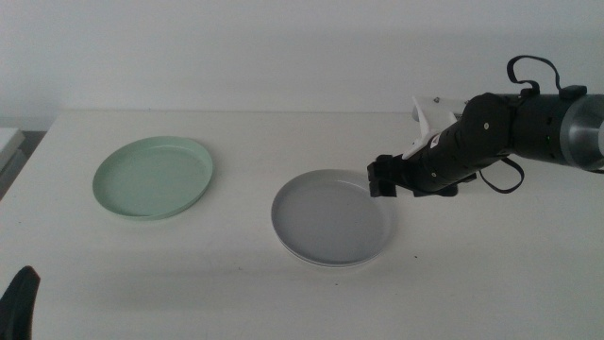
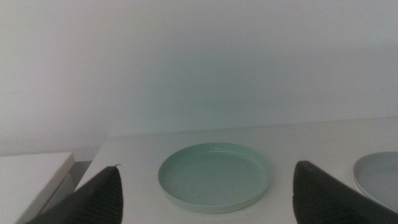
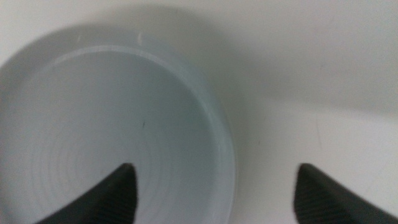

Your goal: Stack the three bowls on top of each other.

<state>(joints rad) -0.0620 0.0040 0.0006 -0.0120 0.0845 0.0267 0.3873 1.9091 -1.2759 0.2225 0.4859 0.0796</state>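
Down at the bottom left corner of the middle view, closest to the camera, sits the left gripper [image 1: 21,300]. Only a dark tip of it shows there. It waits well above the near edge of the white table [image 1: 245,293]. Its own wrist view shows its two jaws spread wide apart with nothing between them. Past the jaws lies the mint green bowl [image 2: 216,177].

Over on the right side, the right gripper [image 1: 380,177] comes in on its black arm [image 1: 500,137]. It hangs over the far right rim of the grey bowl [image 1: 332,215]. Its jaws are wide open and hold nothing. In its wrist view one jaw is above the inside of the grey bowl [image 3: 106,130] and the other jaw is above the bare table beside it, so the rim lies between them. I cannot tell if a jaw touches the rim.

That grey bowl sits inside the white bowl [image 1: 294,253]. Only a thin white edge peeks out under it on the near side. This pile of two is near the middle of the table, a bit to the right.

Well apart from them, on the left side of the table, the mint green bowl [image 1: 153,178] lies flat by itself.
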